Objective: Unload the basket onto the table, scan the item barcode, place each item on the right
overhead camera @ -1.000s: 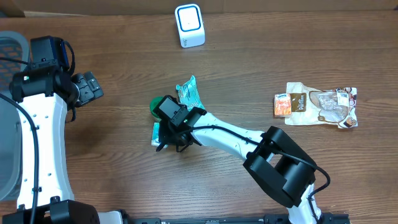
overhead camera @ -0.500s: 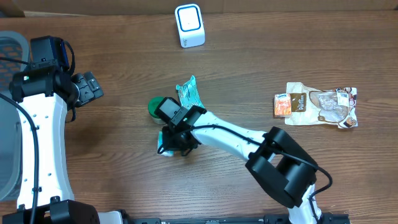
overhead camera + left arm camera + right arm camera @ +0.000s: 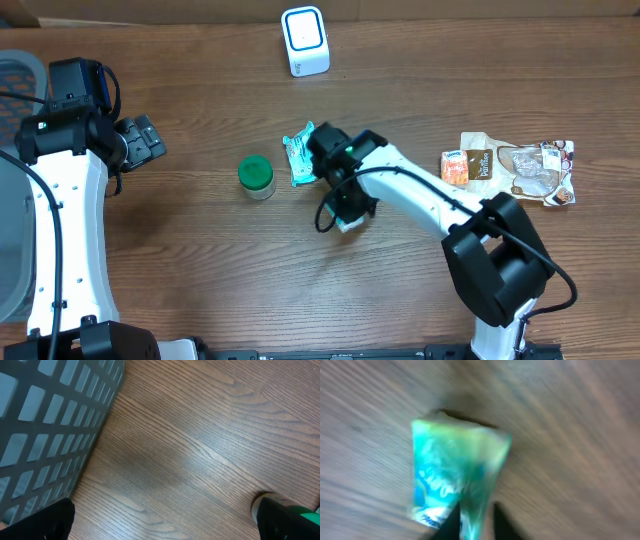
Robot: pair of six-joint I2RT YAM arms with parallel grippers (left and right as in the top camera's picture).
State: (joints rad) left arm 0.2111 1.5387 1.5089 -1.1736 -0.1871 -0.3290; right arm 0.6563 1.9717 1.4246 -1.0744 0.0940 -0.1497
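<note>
Left gripper (image 3: 150, 140) spread wide, right arm (image 3: 420, 195) stretched leftward, right gripper (image 3: 343, 212) blurred, perhaps partly closed

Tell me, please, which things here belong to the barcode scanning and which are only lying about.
For the job:
- white scanner
- teal packet at the right arm's tip, blurred in the wrist view

Lying about for now:
- green-lidded jar
- second teal packet
- small orange packet
- snack pouch
- grey basket

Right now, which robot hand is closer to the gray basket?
Left. The left gripper is near the gray basket. The right gripper is much farther across the table, beyond the green-lidded jar.
</note>
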